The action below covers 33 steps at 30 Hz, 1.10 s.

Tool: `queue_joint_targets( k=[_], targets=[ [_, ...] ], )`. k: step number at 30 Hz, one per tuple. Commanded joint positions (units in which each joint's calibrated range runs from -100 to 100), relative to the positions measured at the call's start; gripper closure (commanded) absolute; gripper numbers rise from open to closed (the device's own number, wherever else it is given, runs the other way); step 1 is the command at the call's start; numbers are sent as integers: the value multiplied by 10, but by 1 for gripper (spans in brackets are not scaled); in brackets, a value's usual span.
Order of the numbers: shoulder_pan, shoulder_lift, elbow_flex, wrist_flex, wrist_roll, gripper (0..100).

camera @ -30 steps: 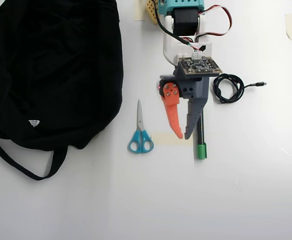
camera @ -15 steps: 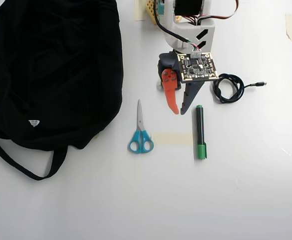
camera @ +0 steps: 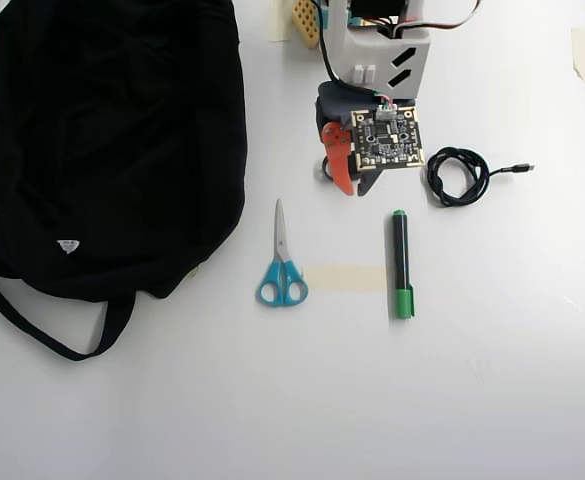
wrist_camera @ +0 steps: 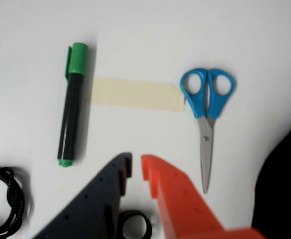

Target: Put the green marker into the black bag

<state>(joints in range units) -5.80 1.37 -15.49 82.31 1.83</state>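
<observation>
Slim green marker [camera: 401, 265] with black barrel and bright green cap: lying flat on the white table [camera: 492, 380], right of centre in the overhead view, cap toward the bottom edge, touched by nothing. Just left of it, a strip of beige tape [camera: 344, 278], then closed blue-handled scissors [camera: 281, 268] with blades pointing up. Above the marker, near the top centre, the two-finger gripper [camera: 352, 190] — one orange finger, one dark finger — empty, tips close together with only a narrow gap in the wrist view [wrist_camera: 135, 167]. To the right of the gripper, a coiled black cable [camera: 459, 176]. Filling the upper left of the overhead frame, the large soft black fabric bag [camera: 102, 140] with a thin strap and small white logo — well apart from the marker.
</observation>
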Motion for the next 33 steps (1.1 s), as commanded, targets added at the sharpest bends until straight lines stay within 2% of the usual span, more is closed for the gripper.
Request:
queue_joint_targets(
  k=[1, 33],
  targets=[
    [6, -21, -25, 6, -17, 98],
    [6, -21, -44, 48, -27, 98]
  ],
)
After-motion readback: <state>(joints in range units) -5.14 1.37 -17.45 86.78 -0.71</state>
